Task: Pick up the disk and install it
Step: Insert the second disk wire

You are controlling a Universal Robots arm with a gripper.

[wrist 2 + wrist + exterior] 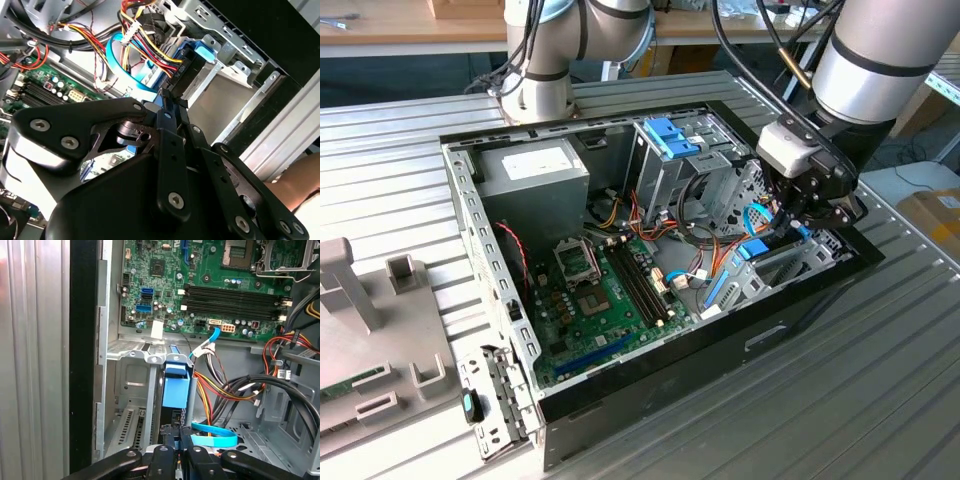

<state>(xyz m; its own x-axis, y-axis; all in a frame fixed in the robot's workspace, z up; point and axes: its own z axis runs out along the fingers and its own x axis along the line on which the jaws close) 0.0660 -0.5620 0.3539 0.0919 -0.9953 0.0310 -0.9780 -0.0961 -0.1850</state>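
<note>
Open black PC case (650,385) lies on the ribbed metal table (880,400), side panel off. My arm (885,55) comes in from the exterior view's right and drops into the case's right end. Grey power supply (535,170) sits in the far corner at the exterior view's left, tall metal drive cage (670,165) with a blue latch (670,138) beside it. Green motherboard (595,300) covers the floor of the case, RAM slots (232,296) clear in the first wrist view. The disk (176,390) stands on edge in the low drive bay (132,385) by the case wall, light-blue carrier rail facing up; in the exterior view it shows as blue (752,250) just under my tool. My gripper (175,444) has its fingers (167,132) drawn close together, pinching the disk's end. A flat blue data cable (215,436) loops just beside my fingertips, coloured power wires (150,47) bundle nearby.
</note>
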